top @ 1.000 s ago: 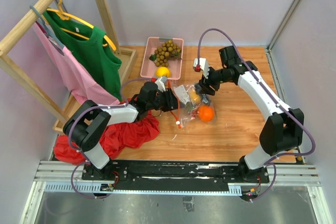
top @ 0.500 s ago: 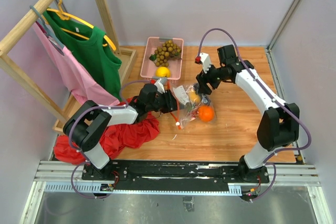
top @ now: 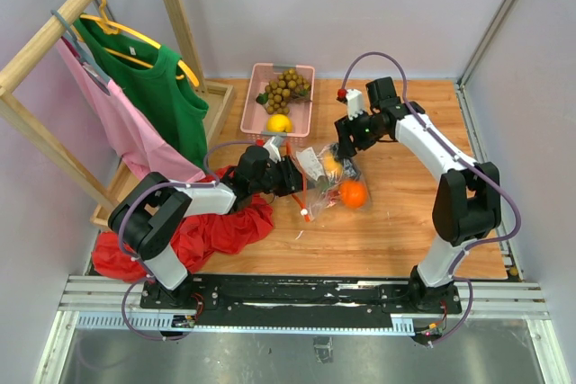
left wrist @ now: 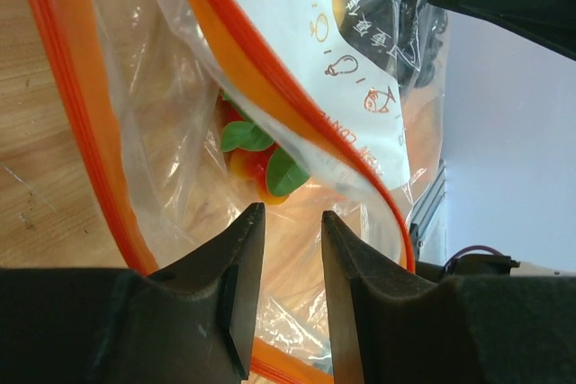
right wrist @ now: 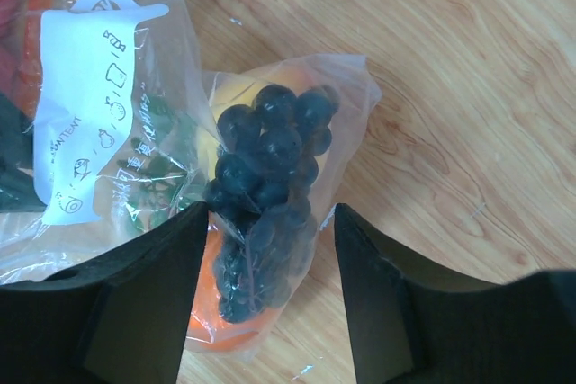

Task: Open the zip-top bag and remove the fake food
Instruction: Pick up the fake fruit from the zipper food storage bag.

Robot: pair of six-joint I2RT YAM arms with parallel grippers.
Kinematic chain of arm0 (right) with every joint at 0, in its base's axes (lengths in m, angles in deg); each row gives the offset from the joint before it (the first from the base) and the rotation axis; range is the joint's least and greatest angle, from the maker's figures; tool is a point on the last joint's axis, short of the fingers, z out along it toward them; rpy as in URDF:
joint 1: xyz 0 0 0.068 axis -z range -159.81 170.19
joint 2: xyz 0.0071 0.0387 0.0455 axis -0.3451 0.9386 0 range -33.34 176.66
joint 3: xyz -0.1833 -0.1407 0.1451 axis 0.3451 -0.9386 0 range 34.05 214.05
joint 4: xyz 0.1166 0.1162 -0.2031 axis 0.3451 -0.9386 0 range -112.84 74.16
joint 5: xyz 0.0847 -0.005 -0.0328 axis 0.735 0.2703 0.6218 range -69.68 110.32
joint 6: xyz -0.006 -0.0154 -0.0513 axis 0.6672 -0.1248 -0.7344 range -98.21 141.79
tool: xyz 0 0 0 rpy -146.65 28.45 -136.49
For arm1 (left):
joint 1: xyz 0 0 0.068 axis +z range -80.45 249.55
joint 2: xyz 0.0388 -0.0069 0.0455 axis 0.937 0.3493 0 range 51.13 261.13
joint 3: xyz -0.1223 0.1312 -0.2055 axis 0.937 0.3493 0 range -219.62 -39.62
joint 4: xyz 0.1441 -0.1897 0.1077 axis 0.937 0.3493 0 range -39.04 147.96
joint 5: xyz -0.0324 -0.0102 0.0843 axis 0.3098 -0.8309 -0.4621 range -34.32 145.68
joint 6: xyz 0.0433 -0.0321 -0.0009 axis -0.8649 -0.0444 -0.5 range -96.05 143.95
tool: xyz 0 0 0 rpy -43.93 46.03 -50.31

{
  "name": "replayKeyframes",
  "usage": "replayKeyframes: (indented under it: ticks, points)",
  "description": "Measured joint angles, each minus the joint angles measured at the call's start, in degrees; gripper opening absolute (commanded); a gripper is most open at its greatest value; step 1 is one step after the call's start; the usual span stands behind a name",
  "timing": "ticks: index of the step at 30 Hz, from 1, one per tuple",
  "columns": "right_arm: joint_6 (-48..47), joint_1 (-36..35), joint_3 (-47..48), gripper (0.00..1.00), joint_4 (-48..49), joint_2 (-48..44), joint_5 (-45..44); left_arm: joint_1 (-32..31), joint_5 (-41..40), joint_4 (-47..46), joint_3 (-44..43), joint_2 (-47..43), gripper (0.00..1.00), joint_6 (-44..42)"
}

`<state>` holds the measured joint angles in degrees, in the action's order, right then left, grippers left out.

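Your right arm has folded inward: in the top view its elbow has drawn toward the centre of the frame and the right fingers (top: pixel 345 144) have crept up and left, ending over the far end of the zip-top bag (top: pixel 317 173), which lies mid-frame on the worktop (top: pixel 405 222). Your left fingers (top: pixel 292 177) have not budged from the bag's mouth. A tan bunch (top: pixel 286 87) and a lemon (top: pixel 279 123) sit in the pink basket (top: pixel 261 87) at upper centre, so part of the unloading looks done

From the left wrist, the left fingers (left wrist: pixel 229 267) stand a narrow gap apart with bag film in it; you cannot tell whether they pinch it. The orange-red zip strip (left wrist: pixel 63 87) looks parted, with a leafy fruit (left wrist: pixel 256 164) inside

From the right wrist, the right fingers (right wrist: pixel 144 312) are spread wide and empty, flanking the dark purple bunch (right wrist: pixel 265 213), which is inside the plastic. You are probably lined up to take it through the film, not through the mouth
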<state>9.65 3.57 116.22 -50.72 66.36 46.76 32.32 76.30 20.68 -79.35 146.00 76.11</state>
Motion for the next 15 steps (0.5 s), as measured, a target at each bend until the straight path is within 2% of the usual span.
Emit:
replayKeyframes:
  ticks: [5,9,11,15]
  points:
    - [1.9,0.0,-0.2,0.37,0.4,0.3,-2.5,0.0,-0.1,0.0,0.0,0.0,0.39,0.6]
    - [2.1,0.0,-0.3,0.27,0.7,1.3,-4.4,0.0,-0.4,0.0,0.0,0.0,0.43,0.9]
    - [2.1,0.0,-0.4,0.23,1.0,1.6,-5.1,0.0,-0.4,0.0,0.0,0.0,0.43,0.9]
    - [2.0,-0.1,-0.9,0.22,1.7,2.0,-5.7,0.0,-0.4,0.3,-0.7,0.4,0.46,0.9]
